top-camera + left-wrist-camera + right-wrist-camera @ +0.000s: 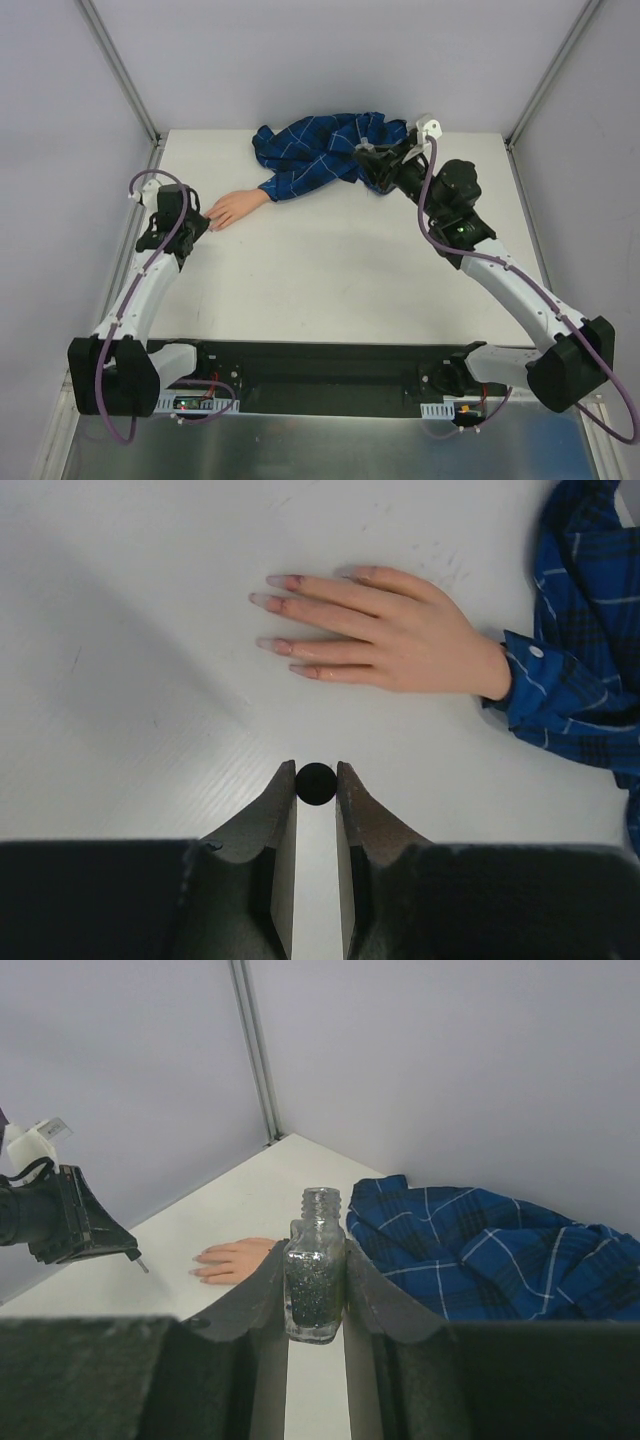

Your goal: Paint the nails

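"Looking at your left side first, what is there?"

"My left gripper (200, 222) is low over the white table (330, 270). Its two fingers are pressed together on a black round thing (316, 784). From the other side I see a thin tip (143, 1263) sticking down from it. The tip is just beside the fingertips and does not touch them."

"Where are the nails?"

"The nails (265, 600) are on the dummy hand (235, 207). It lies flat, palm down, right in front of my left gripper, and its fingers point at it. The nails look pale pink."

"And further right?"

"A blue checked shirt (325, 150) covers the wrist and lies in a bunch at the back of the table. My right gripper (372, 160) is at the shirt's right end. It is squeezed tight on a little glass bottle (316, 1280). The bottle stands up straight, its top is open, and it has dark sparkly stuff inside."
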Motion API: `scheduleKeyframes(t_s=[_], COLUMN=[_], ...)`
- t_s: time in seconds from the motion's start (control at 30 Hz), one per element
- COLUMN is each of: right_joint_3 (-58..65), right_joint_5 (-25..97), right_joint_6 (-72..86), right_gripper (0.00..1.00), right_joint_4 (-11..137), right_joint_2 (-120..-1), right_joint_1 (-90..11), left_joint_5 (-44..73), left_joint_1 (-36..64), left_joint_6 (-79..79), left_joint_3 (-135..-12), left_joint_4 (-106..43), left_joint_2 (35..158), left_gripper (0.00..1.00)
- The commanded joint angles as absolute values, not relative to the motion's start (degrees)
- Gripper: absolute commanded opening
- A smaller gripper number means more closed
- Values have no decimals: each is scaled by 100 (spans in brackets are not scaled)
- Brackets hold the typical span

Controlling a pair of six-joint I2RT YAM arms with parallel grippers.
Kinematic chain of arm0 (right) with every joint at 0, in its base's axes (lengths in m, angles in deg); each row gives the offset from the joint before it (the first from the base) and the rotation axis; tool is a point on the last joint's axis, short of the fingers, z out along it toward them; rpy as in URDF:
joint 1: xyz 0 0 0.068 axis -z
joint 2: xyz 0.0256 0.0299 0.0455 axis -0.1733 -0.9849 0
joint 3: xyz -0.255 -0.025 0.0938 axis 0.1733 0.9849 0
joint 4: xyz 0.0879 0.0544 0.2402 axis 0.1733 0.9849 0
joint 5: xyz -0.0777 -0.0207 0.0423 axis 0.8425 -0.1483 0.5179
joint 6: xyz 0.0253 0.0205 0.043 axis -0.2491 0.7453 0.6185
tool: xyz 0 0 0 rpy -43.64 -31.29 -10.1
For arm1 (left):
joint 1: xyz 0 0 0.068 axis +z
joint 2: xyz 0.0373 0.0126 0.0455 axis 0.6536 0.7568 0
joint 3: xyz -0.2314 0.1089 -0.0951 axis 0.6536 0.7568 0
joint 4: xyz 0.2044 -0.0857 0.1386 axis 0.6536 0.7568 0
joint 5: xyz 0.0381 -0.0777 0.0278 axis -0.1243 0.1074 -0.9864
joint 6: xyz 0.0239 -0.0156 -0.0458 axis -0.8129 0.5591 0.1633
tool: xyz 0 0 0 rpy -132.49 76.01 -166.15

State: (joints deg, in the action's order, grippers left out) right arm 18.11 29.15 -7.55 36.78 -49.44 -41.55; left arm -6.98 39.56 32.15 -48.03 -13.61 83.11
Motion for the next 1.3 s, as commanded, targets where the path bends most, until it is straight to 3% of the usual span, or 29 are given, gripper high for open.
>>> scheduleKeyframes(t_s=[0.0, 0.23, 1.27], right_joint_3=[1913, 2265, 2512], right_joint_5=[2761, 2901, 2700], right_joint_6=[-768, -918, -610], right_gripper=[0, 0, 0], right_joint_4=[2945, 3146, 2918], right_joint_2=[-4625, -4255, -4466], right_joint_1=[-3978, -3618, -3195], left_joint_5=[-1242, -1233, -811], left_joint_1=[4046, 4046, 4178], left_joint_6=[3163, 2864, 2863], left_joint_3=[-4855, -5100, -5655], left_joint_4=[-2032, -2534, -3053], left_joint_2=[8833, 9773, 11190], left_gripper=[0, 0, 0])
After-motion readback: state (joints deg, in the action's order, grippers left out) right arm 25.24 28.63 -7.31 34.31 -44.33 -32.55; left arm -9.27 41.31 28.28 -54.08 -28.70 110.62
